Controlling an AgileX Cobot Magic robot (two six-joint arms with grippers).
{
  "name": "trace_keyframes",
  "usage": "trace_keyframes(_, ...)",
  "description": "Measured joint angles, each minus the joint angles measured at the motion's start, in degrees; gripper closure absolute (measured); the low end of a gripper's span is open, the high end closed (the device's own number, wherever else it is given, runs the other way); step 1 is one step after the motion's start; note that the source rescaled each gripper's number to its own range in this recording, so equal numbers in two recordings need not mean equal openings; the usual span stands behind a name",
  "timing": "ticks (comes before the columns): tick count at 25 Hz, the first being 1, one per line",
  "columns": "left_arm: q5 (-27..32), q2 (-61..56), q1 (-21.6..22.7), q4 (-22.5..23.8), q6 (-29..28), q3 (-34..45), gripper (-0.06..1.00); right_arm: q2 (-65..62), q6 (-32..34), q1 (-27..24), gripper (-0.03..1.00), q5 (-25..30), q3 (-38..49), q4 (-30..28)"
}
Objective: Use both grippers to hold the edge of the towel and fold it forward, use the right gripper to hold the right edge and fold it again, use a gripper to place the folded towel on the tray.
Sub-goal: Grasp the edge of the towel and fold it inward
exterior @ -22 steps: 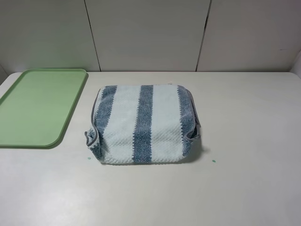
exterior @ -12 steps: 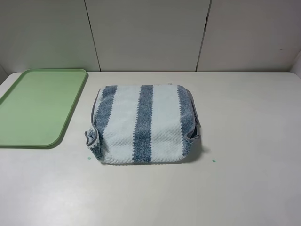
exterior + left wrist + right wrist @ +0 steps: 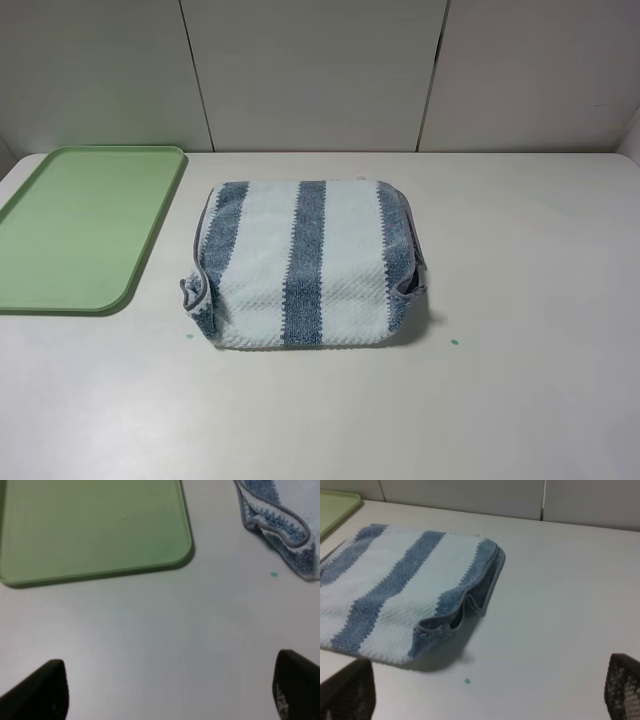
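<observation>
Lying untouched, the towel [image 3: 395,590] sits beyond the right tool [image 3: 485,692].

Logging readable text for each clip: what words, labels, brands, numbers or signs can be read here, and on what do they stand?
No text can be read in any view.
The towel: stripes only; its small white tag is too small to read.
The tray: plain green, no marking.
The left hand: faint pale marks on one fingertip, too blurred to read.
</observation>
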Motion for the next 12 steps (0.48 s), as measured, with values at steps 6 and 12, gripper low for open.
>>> trace_keyframes(6, 0.0, 0.0, 0.0, 0.0, 0.0, 0.0, 0.14, 0.0, 0.0, 0.0, -0.03, 0.0, 0.0, 0.0)
trace_keyframes(12, 0.0, 0.0, 0.0, 0.0, 0.0, 0.0, 0.14, 0.0, 0.0, 0.0, -0.03, 0.0, 0.0, 0.0)
